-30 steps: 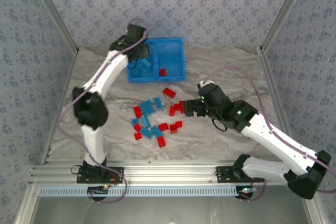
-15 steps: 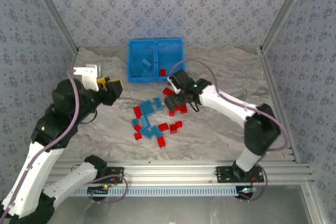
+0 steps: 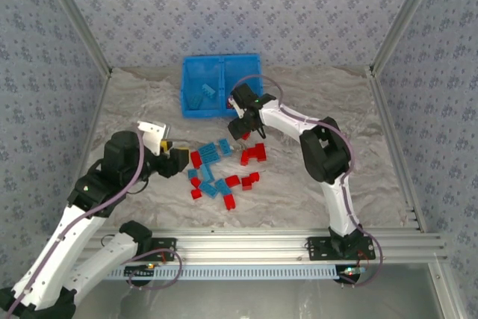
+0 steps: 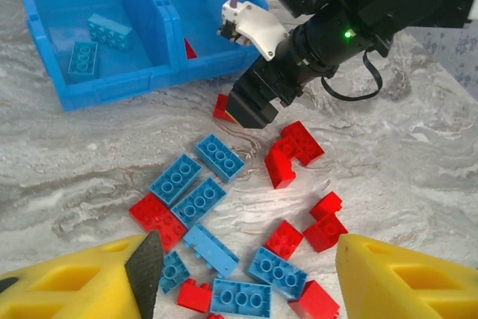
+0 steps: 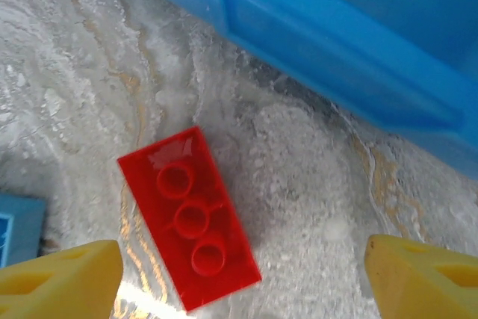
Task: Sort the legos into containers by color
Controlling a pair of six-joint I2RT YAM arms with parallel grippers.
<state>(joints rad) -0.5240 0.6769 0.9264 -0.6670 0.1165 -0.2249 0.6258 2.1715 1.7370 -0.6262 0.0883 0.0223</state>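
Red and light blue legos (image 3: 216, 169) lie scattered on the marbled table in front of the blue bin (image 3: 258, 84). Its left compartment holds two blue bricks (image 4: 97, 39); a red one (image 4: 189, 50) peeks from the right compartment. My left gripper (image 3: 179, 160) hovers open at the pile's left edge, and its yellow fingers (image 4: 82, 282) frame several bricks without touching any. My right gripper (image 3: 243, 126) is open just in front of the bin. A red brick (image 5: 190, 225) lies upside down on the table between its fingers (image 5: 60, 282), nearer the left one and untouched.
The bin's front wall (image 5: 336, 35) runs close behind the right gripper. A joined pair of red bricks (image 3: 254, 155) sits just right of the pile. Metal frame posts and patterned walls enclose the table. Bare marbled surface (image 3: 373, 140) stretches to the right.
The left arm swung back from the bin to the pile's left side. The right arm moved from the pile's right up to the bin's front, over a single red brick.
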